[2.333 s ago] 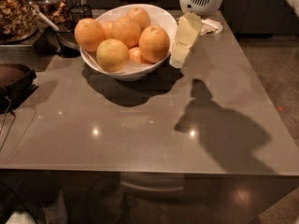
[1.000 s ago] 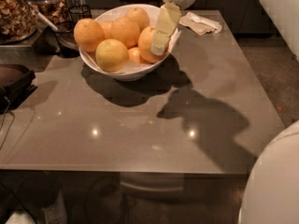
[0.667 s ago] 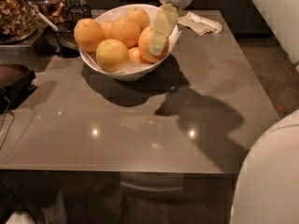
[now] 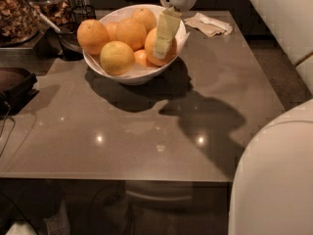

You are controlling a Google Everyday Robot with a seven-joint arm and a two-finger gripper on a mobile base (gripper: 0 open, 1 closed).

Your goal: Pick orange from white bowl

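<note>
Status: pick not yet done, as far as this view shows. The orange (image 4: pixel 149 46) sits inside the white bowl (image 4: pixel 138 77), on its right side against the rim, resting among the other fruit.

Gripper (image 4: pixel 165 33): reaches in from the far edge of the worktop (image 4: pixel 146 131), with its white wrist housing above the bowl's back rim. One pale yellow pad hangs down across the front of the target orange and covers its middle. Cannot tell whether it is touching the skin or still clear of it. Jaws: spread, but cannot tell whether they have hold of anything, since the far side of the fruit is hidden.

Bowl contents otherwise:
- paler yellowish fruit (image 4: pixel 117 58) at front left
- small half-hidden orange (image 4: pixel 140 58) wedged low between that fruit and the target
- four more oranges toward the back and left

Elsewhere: crumpled paper (image 4: pixel 210 24) lies near the far right corner of the worktop, close beside the bowl.

Judgement:
- Under way: approach to the fruit.
- Left: a confirmed grip, then lifting the orange clear of the rim without dragging its neighbours or tipping the bowl.
</note>
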